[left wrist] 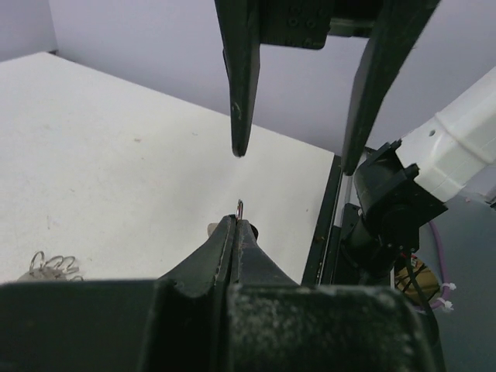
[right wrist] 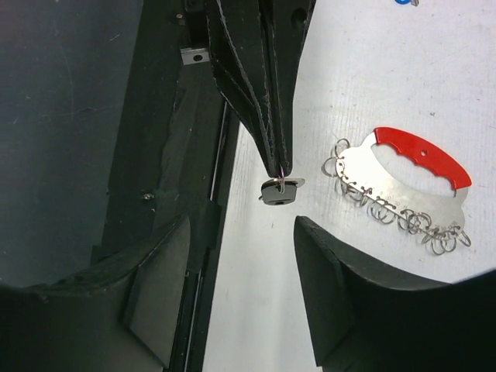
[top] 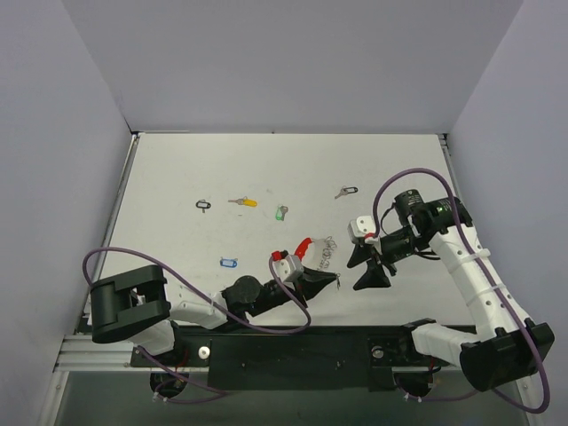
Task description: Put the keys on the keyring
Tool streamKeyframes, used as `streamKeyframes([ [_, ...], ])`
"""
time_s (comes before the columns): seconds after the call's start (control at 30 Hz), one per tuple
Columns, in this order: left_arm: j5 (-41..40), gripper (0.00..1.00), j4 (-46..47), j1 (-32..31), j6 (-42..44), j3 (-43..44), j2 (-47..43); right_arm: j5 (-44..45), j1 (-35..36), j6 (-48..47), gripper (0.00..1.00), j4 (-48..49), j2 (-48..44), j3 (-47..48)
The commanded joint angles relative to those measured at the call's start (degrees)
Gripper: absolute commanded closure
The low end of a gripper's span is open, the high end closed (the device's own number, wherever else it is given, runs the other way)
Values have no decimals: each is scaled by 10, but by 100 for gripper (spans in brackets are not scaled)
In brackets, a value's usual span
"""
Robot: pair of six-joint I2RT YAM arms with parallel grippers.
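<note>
While left tool [right wrist: 277, 159] pinches black-tagged key [right wrist: 277, 194], right tool [top: 366, 268] gapes apart near keyring [right wrist: 411, 174].

The red-and-silver keyring [right wrist: 403, 174] lies flat. A black-tagged key [right wrist: 277, 194] hangs pinched nearby; other keys [top: 244, 202] lie scattered.
</note>
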Motion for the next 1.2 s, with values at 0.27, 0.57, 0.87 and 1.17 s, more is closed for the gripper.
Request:
streamKeyframes([
  [0.27, 32, 100, 152, -3, 26, 27, -34, -59, 23, -14, 70, -40, 26, 15],
  [0.57, 38, 100, 154, -3, 24, 33, -34, -61, 24, -22, 73, -39, 47, 17],
  [0.87, 41, 100, 160, -3, 20, 38, -34, -65, 27, -29, 75, -38, 62, 20],
  [1.17, 43, 100, 160, -3, 18, 39, -33, -60, 25, -30, 75, -40, 66, 23],
])
